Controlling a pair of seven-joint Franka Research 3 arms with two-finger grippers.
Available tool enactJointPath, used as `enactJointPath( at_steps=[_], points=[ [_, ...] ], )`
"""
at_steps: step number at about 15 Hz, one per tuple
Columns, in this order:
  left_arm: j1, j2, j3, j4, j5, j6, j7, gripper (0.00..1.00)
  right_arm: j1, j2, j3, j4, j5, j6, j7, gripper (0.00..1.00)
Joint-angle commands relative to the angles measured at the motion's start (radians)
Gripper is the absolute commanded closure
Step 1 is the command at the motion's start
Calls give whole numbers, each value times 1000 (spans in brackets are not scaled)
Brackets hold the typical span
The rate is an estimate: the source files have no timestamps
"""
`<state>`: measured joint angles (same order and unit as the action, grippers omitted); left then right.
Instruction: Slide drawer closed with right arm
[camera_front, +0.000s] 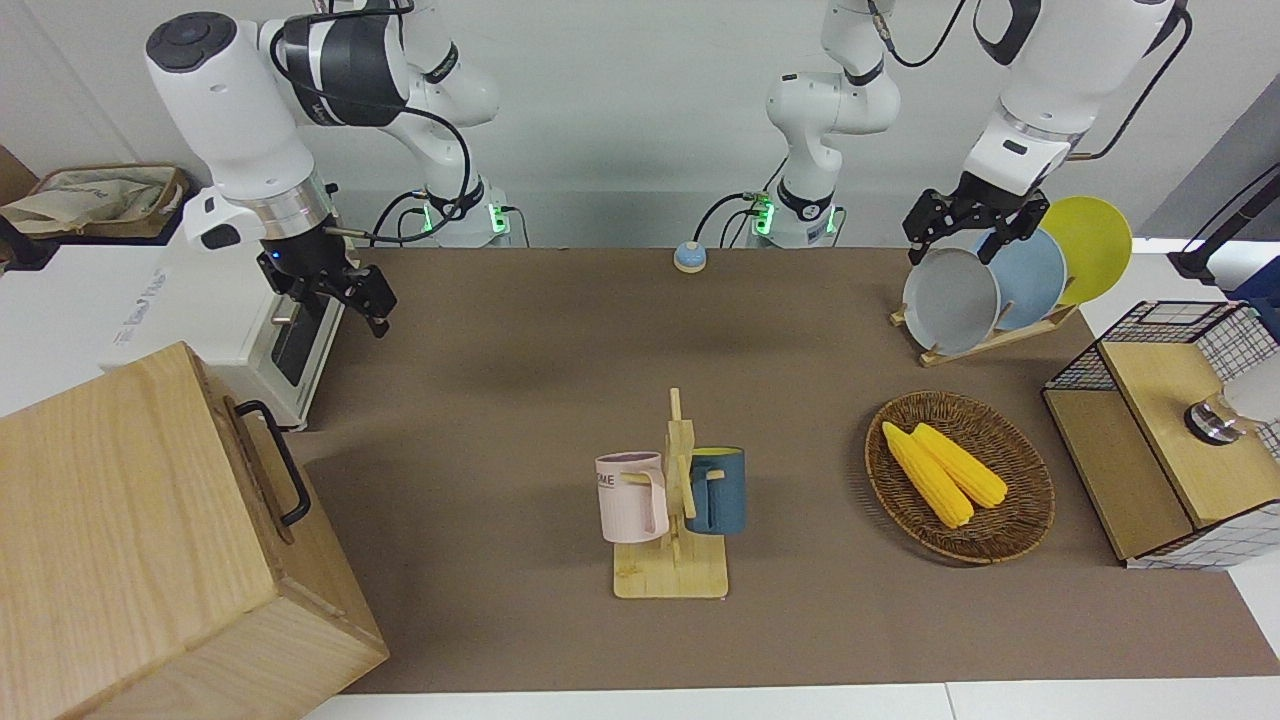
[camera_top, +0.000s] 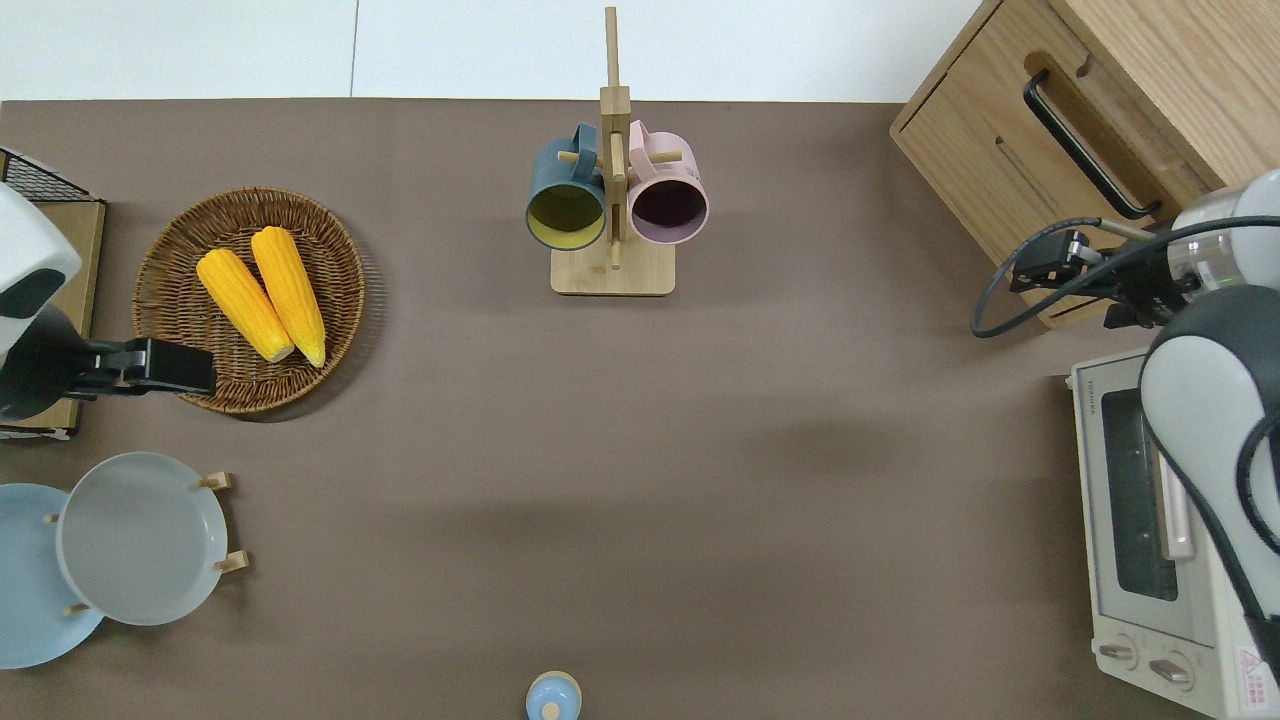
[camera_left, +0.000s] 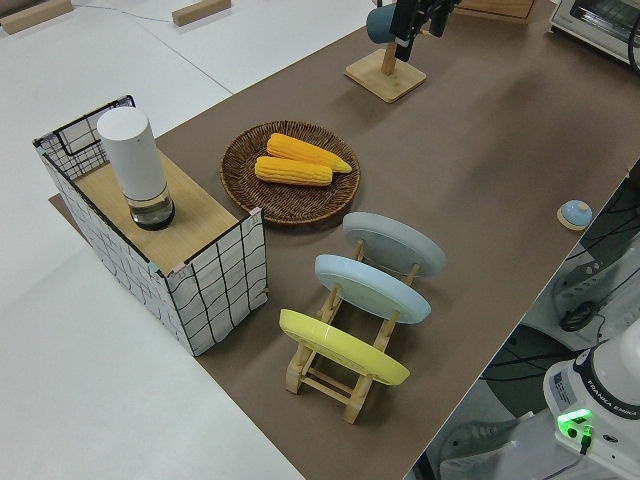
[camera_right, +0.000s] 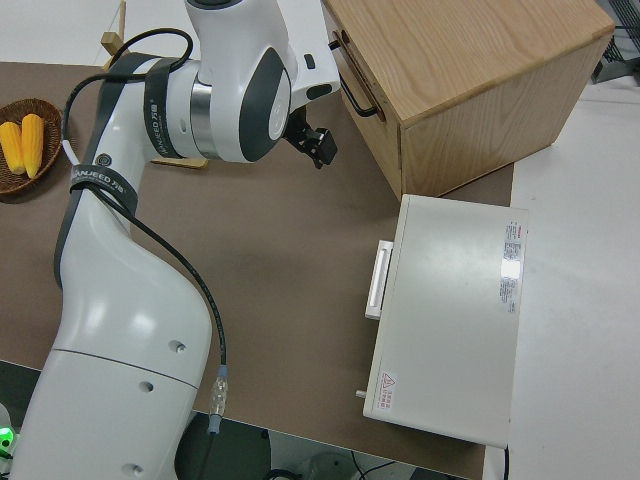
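Observation:
The pale-wood drawer (camera_top: 1000, 150) with its black bar handle (camera_top: 1085, 140) sits flush in the big wooden box (camera_front: 110, 520) at the right arm's end of the table. It also shows in the right side view (camera_right: 352, 80). My right gripper (camera_front: 378, 303) is shut and empty, raised clear of the box. In the overhead view the right gripper (camera_top: 1040, 270) hangs over the box's front corner nearest the robots, apart from the handle. It also shows in the right side view (camera_right: 320, 148). My left gripper (camera_front: 955, 240) is open and parked.
A white oven (camera_top: 1140, 520) stands beside the box, nearer the robots. A wooden mug rack (camera_front: 672, 520) with two mugs stands mid-table. A wicker basket of corn (camera_front: 960, 475), a plate rack (camera_front: 1000, 280) and a wire basket (camera_front: 1180, 430) are toward the left arm's end.

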<state>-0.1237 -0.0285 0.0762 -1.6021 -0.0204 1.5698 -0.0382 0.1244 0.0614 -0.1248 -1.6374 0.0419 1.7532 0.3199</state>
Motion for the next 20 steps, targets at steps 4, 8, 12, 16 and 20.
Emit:
enactJointPath(
  at_steps=[4, 8, 12, 16, 20],
  points=[
    [-4, -8, 4, 2, 13, -14, 1, 2, -8, -182, 10, -145, -14, -92, -159, 17],
    [-4, -8, 4, 4, 13, -14, 1, 5, -9, -206, 8, -150, -16, -149, -248, 17],
    [-4, -8, 4, 2, 13, -14, 1, 5, 6, -207, 8, -145, -65, -153, -245, 17],
    [-4, -8, 4, 2, 13, -14, 1, 2, 24, -207, 8, -140, -151, -152, -245, 17],
    [-4, -8, 2, 2, 13, -14, 1, 2, 24, -207, 8, -122, -158, -152, -249, 17]
  ],
)
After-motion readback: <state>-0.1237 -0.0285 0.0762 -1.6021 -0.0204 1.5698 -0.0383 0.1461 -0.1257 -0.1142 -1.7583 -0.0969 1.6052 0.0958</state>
